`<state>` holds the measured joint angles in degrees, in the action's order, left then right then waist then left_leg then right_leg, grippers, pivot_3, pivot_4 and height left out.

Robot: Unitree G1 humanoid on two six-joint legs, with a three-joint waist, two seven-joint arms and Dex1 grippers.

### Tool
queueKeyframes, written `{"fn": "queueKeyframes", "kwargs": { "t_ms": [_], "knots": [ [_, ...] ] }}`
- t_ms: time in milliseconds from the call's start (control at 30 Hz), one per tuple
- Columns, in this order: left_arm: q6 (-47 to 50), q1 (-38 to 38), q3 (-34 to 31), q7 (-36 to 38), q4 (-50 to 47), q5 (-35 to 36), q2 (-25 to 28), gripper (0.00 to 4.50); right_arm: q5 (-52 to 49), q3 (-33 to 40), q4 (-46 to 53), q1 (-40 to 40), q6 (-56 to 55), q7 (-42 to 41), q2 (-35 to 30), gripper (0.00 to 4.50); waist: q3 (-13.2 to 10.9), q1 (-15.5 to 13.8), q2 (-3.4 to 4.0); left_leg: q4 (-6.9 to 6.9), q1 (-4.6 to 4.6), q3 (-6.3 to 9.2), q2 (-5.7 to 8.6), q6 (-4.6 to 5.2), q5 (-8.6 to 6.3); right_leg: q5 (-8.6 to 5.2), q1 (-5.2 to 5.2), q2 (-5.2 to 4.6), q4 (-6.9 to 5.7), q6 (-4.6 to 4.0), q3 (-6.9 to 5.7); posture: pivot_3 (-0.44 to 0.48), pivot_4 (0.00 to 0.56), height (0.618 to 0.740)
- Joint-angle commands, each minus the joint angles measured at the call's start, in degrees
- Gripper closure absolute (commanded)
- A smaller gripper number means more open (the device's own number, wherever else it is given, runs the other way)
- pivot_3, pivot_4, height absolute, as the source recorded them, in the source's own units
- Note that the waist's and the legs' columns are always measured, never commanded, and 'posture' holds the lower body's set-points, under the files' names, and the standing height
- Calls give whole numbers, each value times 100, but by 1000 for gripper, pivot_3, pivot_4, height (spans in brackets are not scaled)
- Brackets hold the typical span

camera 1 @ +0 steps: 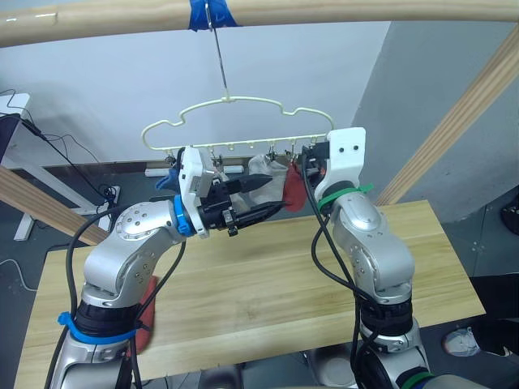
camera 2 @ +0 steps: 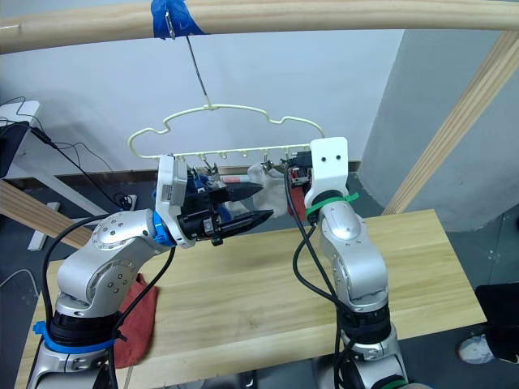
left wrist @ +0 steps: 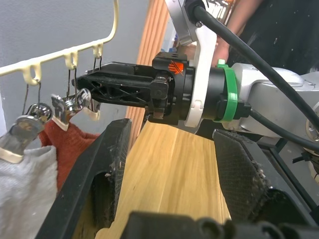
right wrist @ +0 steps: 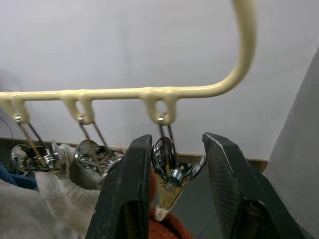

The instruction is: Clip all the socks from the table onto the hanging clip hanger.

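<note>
Head views: the clip hanger [camera 1: 235, 121] hangs from a taped pole above the desk [camera 1: 268, 284]; a rust-red sock [camera 2: 134, 320] lies at the desk's left edge. Left wrist view: the left end effector [left wrist: 169, 164] is spread and empty; grey [left wrist: 25, 174] and rust-red socks hang clipped. Right wrist view: the right end effector [right wrist: 174, 164] straddles the end clip [right wrist: 172, 172], fingers parted.

Rust-red sock [camera 1: 147, 312] on table [camera 1: 268, 275] mostly hidden behind left arm. Rust-red sock [right wrist: 167, 226] on clip hanger [right wrist: 124, 93] cut by picture edge. Blue sock [camera 2: 195, 190] mostly hidden behind left gripper [camera 2: 258, 203]. Person [left wrist: 259, 25] behind arm, partly cut off.
</note>
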<state>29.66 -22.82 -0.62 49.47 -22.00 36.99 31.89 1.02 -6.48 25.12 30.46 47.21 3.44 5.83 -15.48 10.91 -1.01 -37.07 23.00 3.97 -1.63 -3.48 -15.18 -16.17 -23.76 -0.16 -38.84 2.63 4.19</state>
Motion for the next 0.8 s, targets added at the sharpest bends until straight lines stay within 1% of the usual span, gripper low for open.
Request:
{"fn": "queueKeyframes", "kwargs": {
  "t_ms": [33, 333, 800],
  "knots": [
    [-50, -10, -37, 42, -224, 33, 52, 1613, -1, 70, 226, 71, -11, 85, 80, 2843, 0, 1, 0, 0, 0, 0, 0, 0, 0, 0, 0, 0, 0, 0, 0, -232, 253, 740],
    [-85, 29, -20, 61, -205, 4, 50, 1613, -39, 125, 409, 3, 184, 111, 150, 2843, 0, 12, 0, 0, 0, 1, 0, 0, 0, 0, -1, 0, -3, 0, -1, -239, 255, 740],
    [-112, 60, 19, 86, -192, -26, 31, 1613, -87, 166, 516, -10, 126, 79, 297, 2843, 0, 17, 0, -1, 0, 1, 0, 0, 0, 0, -1, 0, -4, 0, -1, -242, 255, 740]
  ]
}}
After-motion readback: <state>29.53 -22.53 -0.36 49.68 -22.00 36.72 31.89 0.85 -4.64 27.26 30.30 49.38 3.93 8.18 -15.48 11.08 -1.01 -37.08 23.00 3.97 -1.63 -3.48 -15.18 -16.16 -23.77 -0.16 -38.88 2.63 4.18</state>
